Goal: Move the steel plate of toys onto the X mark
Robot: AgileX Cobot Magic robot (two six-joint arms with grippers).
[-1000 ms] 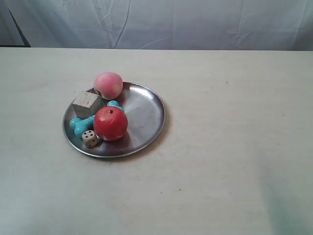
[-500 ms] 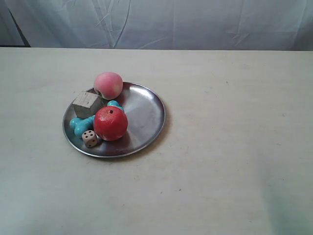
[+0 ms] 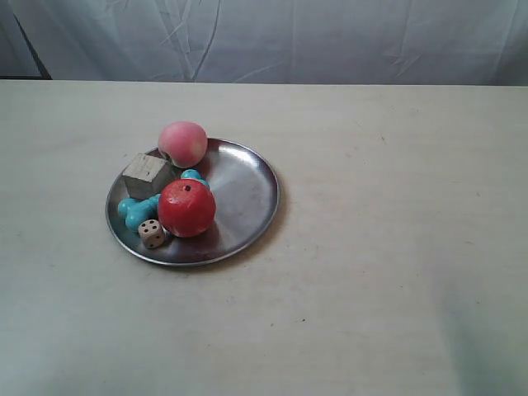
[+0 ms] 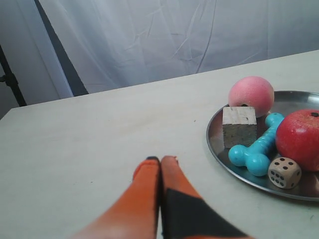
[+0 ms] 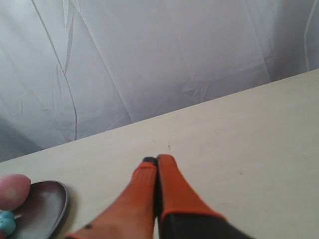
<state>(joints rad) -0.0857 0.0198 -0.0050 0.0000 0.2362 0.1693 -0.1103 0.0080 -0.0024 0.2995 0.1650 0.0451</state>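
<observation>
Pincers sit pressed together: left pincer near the steel plate, right pincer farther off. Spread one, grip the plate's bare rim, keep it level.

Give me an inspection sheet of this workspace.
Surface: pale table, faint specks.
Job's things: round shiny steel plate holding red apple, pink peach, turquoise bone, pale wooden cube, white dotted die; X mark not made out.
Clutter: nothing seen.
Grippers: orange left gripper and right gripper, both shut, empty, apart from the plate.
Cables: nothing seen.
Surroundings: white cloth backdrop; dark pole.
</observation>
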